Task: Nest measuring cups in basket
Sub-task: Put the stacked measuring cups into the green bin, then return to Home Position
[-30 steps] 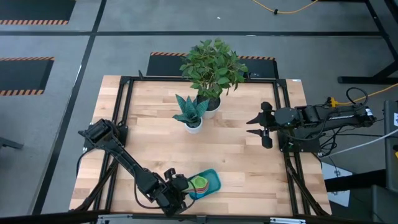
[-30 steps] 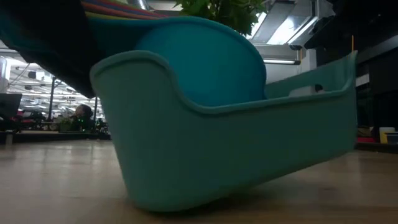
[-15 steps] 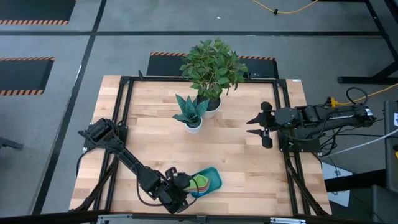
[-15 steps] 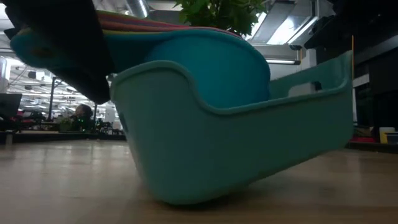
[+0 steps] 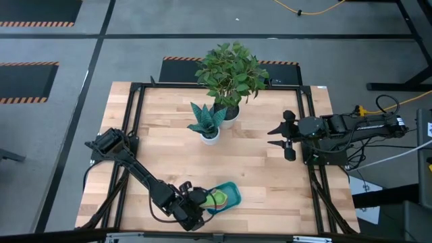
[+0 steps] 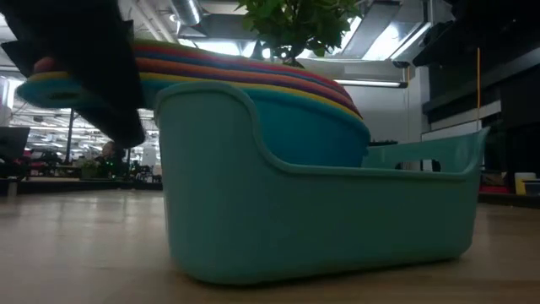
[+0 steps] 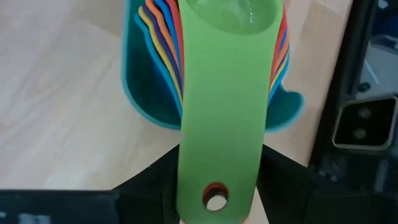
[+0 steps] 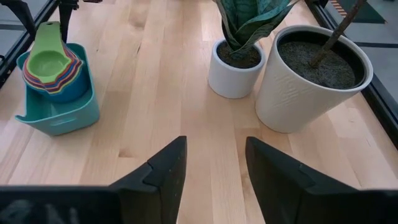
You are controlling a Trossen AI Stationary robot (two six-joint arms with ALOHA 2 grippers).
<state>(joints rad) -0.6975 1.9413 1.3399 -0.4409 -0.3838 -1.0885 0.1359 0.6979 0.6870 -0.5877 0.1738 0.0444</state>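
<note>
- One basket [image 5: 229, 197] for you to find: teal, sitting flat on the table [image 5: 169, 142] at the near edge, well apart from the two plants.
- One nested stack of measuring cups [image 8: 52, 70] sits in the basket's end nearest the left gripper [image 5: 196, 202], bowls inside, handles sticking out over the basket rim toward that gripper.
- Seven coloured layers, roughly, show in the stack from the low view; you can make out teal at the bottom, then yellow, orange, red and blue bands, but the exact count is hard to confirm because the edges run together.
- One green cup [image 7: 224, 93] lies on top; its long flat handle fills the left wrist view, with a red layer peeking through the hanging hole.
- You see the left gripper's dark fingers [image 7: 152, 180] on both sides of that green handle, closed in on the handle bundle just beside the basket.
- One right gripper [image 5: 283, 139] waits well away from the basket, near the plants, fingers [image 8: 165, 168] partly open and holding nothing.
- Two plants stand far from the basket: a small snake plant [image 5: 206, 121] in a white pot and a larger leafy plant [image 5: 231, 71] in a bigger white pot [image 8: 314, 74] just beside it.
- Hidden from you: the lower cups' bowls sit behind the basket wall, and the left arm covers part of the handles in the low view.
</note>
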